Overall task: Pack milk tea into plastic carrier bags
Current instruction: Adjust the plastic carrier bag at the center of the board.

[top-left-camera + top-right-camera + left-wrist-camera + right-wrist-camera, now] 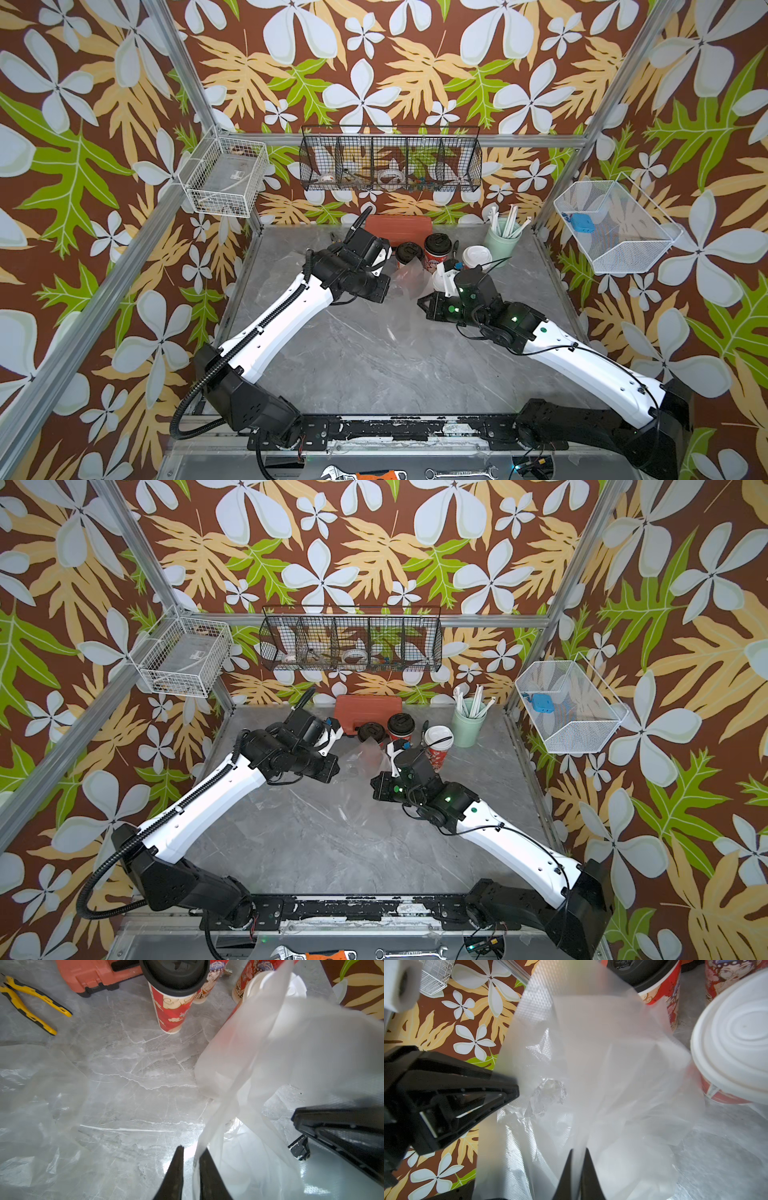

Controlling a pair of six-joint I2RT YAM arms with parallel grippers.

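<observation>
A clear plastic carrier bag (409,279) (270,1053) (602,1053) hangs between my two grippers, near the back of the table. My left gripper (192,1153) (386,286) has its jaws drawn almost together, with a strip of the bag's edge between them. My right gripper (578,1150) (424,302) is shut on the opposite edge of the film. Behind the bag stand milk tea cups: two black-lidded ones (409,251) (437,245) and two white-lidded ones (477,257) (737,1043). Another clear bag (37,1101) lies flat on the table.
At the back stand an orange-red case (399,226) and a mint-green cup of white straws (503,239). Yellow pliers (31,1001) lie near the case. Wire baskets (390,160) hang on the walls. Wrenches (461,473) lie below the table's front edge.
</observation>
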